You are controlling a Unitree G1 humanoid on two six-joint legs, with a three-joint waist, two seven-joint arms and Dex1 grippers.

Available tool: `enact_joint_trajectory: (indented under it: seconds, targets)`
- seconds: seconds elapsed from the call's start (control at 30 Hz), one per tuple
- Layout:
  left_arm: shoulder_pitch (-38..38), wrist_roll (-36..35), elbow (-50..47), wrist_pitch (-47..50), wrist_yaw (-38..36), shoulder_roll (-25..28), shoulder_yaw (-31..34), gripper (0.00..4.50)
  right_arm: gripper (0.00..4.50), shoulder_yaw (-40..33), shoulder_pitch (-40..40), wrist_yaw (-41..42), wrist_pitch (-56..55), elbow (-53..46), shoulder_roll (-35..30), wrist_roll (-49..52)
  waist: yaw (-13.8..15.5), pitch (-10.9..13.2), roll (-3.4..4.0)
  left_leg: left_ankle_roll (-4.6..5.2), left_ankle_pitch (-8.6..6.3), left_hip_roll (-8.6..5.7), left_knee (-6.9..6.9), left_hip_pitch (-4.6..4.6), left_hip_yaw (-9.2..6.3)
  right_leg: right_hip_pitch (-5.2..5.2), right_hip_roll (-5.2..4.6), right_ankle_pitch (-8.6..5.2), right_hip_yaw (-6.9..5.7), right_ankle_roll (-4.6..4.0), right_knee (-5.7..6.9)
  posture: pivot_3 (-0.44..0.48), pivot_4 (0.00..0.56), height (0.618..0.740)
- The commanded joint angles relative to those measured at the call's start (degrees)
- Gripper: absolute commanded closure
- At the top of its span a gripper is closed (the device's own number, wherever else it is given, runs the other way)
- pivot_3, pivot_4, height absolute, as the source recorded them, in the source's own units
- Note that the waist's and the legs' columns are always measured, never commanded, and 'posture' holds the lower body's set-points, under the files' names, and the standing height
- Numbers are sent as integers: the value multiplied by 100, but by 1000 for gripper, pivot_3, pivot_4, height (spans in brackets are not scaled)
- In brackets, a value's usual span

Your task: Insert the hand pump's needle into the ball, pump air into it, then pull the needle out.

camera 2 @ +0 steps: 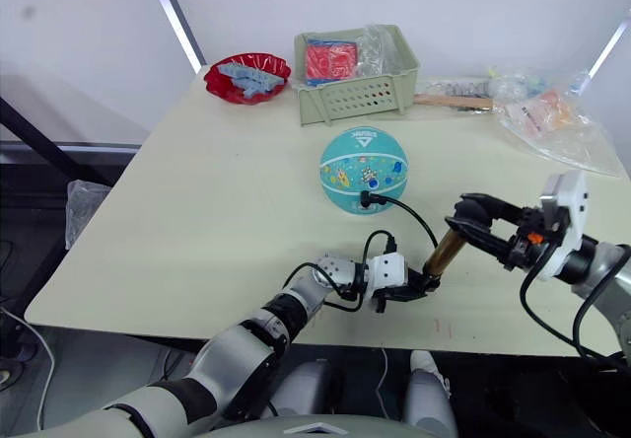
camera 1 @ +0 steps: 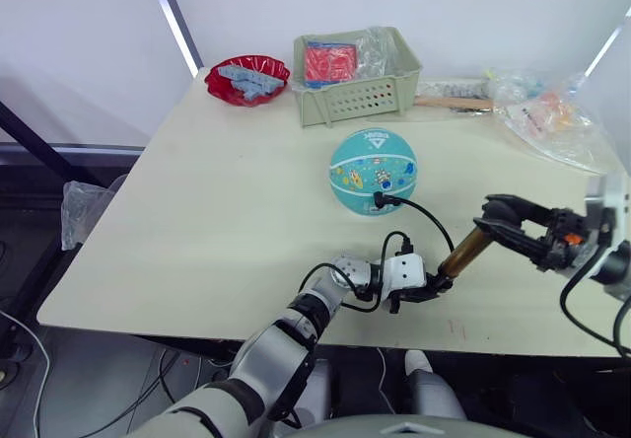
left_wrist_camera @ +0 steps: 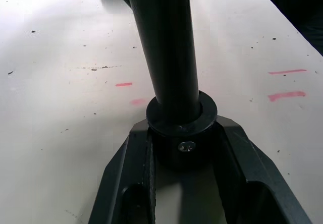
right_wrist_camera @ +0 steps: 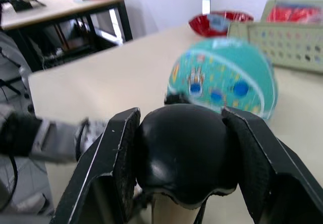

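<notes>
Gold-bronze pump (camera 1: 465, 252) is held slanted over the worktop (camera 1: 197, 221), hose plugged into the ball (camera 1: 372, 171): rigid, light, slick metal. Left pincer (left_wrist_camera: 184, 148) clenches its base cap; right pincer (right_wrist_camera: 181, 156) clamps the rounded handle end, sound holds both.

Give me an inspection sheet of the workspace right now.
Surface: pale table, faint red marks near front edge.
Job's things: ball upright mid-table; hose fitting at its near side; hand pump tilted between both grippers.
Clutter: red dish, green basket, plastic bags along the far edge.
Grippers: left gripper on pump's lower end; right gripper on its top.
Cables: black hose looping from pump to ball.
Surroundings: white walls.
</notes>
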Motion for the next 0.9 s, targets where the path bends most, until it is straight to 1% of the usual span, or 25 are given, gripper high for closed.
enact_joint_trajectory:
  seconds: [0.03,0.2,0.33,0.53,0.63,0.77,0.8,0.83,0.87,0.9]
  targets:
    - [366,585,566,202,-287,140,-545,3377,2434,-1100,-549,-285,1,-85,-390,410,-13,6,-2,0,0,-7,0,0,2,0,-8,0,1,2,0,0,150,738]
    - [372,592,568,196,-286,138,-552,3377,2434,-1463,-1078,-475,273,42,-728,833,-29,19,-7,2,-1,-37,1,-2,4,0,-35,-6,8,24,0,0,150,738]
    - [378,594,567,194,-290,134,-554,3377,2434,-1613,-1426,-608,387,175,-869,1040,-21,23,-13,4,-2,-48,0,-5,5,-2,-44,-9,14,29,0,0,150,738]
    - [394,593,559,190,-293,136,-561,3377,2434,-1677,-1549,-681,491,195,-895,1169,-17,24,-16,6,-3,-48,0,-13,47,-35,-43,0,66,44,9,0,150,738]
    - [397,592,553,192,-289,129,-562,3377,2434,-1431,-1209,-557,473,76,-750,938,-15,24,-19,12,-6,-48,0,-14,66,-46,-43,4,87,50,10,0,150,738]
    - [406,590,546,196,-281,129,-562,3377,2434,-936,-609,-420,406,-154,-483,442,5,7,-47,15,-8,-44,-1,-13,81,-66,-33,8,122,57,22,0,150,738]
    - [409,591,544,196,-281,130,-563,3377,2434,-810,-500,-401,373,-199,-412,360,2,-15,-83,15,-8,-44,-1,-13,81,-66,-33,8,122,57,22,0,150,738]
    - [411,589,542,198,-280,131,-563,3377,2434,-690,-421,-418,313,-231,-305,298,-3,-20,-91,16,-9,-48,-2,-5,89,-89,-25,9,163,58,49,0,150,738]
    - [414,587,540,201,-278,132,-564,3377,2434,-583,-342,-424,257,-257,-213,248,-28,-36,-118,16,-9,-48,-2,-1,93,-90,-24,8,169,57,54,0,150,738]
    - [416,587,539,200,-277,136,-566,3377,2434,-449,-244,-408,190,-280,-119,161,-33,-41,-126,16,-9,-46,-2,11,105,-95,-22,5,184,51,66,0,150,738]
